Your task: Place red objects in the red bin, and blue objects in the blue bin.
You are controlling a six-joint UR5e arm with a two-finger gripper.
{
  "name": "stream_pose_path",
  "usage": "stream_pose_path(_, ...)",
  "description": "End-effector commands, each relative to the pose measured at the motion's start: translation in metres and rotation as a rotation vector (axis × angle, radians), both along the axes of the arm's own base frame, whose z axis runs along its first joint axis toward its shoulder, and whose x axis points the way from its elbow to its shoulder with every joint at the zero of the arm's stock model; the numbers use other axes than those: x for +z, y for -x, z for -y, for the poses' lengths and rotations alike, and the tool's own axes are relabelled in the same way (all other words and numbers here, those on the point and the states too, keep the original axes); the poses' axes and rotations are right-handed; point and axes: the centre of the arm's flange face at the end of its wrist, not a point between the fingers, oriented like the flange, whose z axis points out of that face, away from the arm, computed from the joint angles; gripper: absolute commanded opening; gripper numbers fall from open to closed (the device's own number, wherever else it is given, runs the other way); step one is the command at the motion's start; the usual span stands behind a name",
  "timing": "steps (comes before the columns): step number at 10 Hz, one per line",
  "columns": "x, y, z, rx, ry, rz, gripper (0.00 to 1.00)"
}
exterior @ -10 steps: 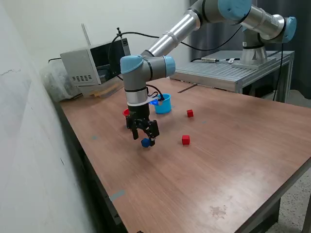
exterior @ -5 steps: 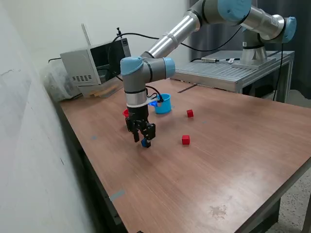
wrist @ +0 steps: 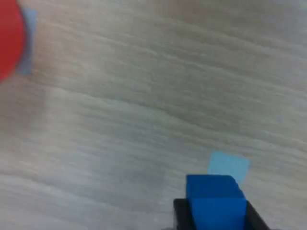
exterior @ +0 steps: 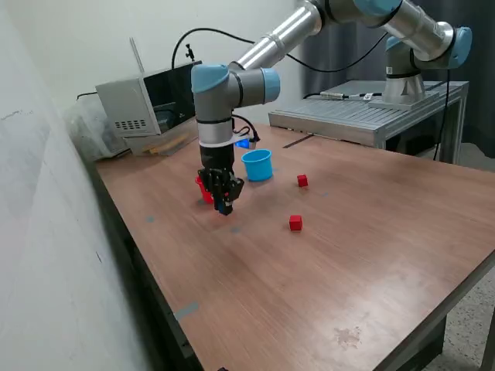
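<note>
My gripper (exterior: 224, 204) is shut on a dark blue cube (wrist: 215, 201) and holds it a little above the wooden table (exterior: 348, 255). In the exterior view the cube (exterior: 225, 208) is only a speck between the fingers. The red cup (exterior: 203, 188) stands just behind the gripper, partly hidden by it; its edge shows in the wrist view (wrist: 7, 43). The light blue cup (exterior: 257, 164) stands to the exterior view's right of the gripper. Two red cubes (exterior: 302, 180) (exterior: 295, 222) lie on the table further right. No second blue cube shows.
A grey box-like device (exterior: 143, 104) and clutter stand at the table's back corner. A metal bench (exterior: 363, 114) carries the arm's base at the back right. A wall runs along the exterior view's left. Pale blue marks (wrist: 228, 165) are on the tabletop.
The gripper closed on the blue cube that lay on the table, lifted it, and moved slightly back toward the red cup. The cups and red cubes have not moved.
</note>
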Motion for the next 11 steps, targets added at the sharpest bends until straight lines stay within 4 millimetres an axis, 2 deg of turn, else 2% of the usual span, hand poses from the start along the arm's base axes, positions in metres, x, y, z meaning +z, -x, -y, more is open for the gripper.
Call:
stream_pose_path(1,0.057,-0.036,0.001,-0.074,0.011,0.012,0.0)
stream_pose_path(3,0.08,-0.081,-0.003,-0.131,0.012,0.107,0.0)
stream_pose_path(4,0.08,-0.099,-0.01,-0.165,0.01,0.156,0.0)
stream_pose_path(5,0.071,-0.114,-0.011,-0.204,-0.016,0.24,0.0)
stream_pose_path(6,0.063,-0.127,-0.023,-0.217,-0.09,0.308,0.0)
stream_pose_path(7,0.054,-0.132,-0.07,-0.276,-0.114,0.336,0.0)
stream_pose_path(8,0.047,-0.134,-0.098,-0.315,-0.108,0.353,0.0)
stream_pose_path(10,0.039,-0.14,-0.173,-0.411,-0.093,0.371,0.0)
stream_pose_path(11,0.037,-0.142,-0.188,-0.426,-0.1,0.376,0.0)
